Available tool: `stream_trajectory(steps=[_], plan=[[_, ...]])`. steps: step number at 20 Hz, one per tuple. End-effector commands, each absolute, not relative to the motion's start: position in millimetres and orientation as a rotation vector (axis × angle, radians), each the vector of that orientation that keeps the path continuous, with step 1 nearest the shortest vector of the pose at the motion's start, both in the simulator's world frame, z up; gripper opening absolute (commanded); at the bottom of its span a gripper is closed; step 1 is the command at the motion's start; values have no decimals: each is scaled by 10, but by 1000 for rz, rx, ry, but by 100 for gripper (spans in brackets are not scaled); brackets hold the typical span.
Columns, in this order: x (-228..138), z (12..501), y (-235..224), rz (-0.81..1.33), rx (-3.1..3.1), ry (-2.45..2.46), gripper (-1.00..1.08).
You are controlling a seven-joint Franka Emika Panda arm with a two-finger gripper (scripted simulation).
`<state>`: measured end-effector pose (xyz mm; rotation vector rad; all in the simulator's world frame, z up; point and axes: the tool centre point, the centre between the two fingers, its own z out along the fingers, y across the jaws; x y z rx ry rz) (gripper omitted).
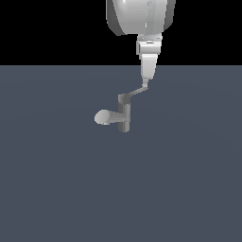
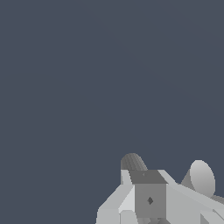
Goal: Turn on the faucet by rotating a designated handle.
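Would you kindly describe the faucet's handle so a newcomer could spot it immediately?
On the flat grey floor stands one small faucet. From its post's top, the handle slants up toward the gripper. It is far thinner than the thick, round-ended spout.

Faucet (image 1: 124, 113) on slate-grey floor (image 1: 61, 189)

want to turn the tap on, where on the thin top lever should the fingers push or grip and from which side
Take the handle near its free outer end, where the gripper now sits, not near the post of the faucet. It is thin and flat, slanting up toward the exterior view's right, so coming from above with the fingers across its thin faces seems best. The far end likely turns it most easily.
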<state>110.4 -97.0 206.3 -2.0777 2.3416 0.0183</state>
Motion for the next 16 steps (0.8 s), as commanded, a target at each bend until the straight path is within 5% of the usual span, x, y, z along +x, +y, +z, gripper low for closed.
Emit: stream_trajectory(steps=[1,16], plan=[[1148,1960,-1000,10,-2037,2383,-100],[1121,1819,-1026,1,-1988,2433,-100]])
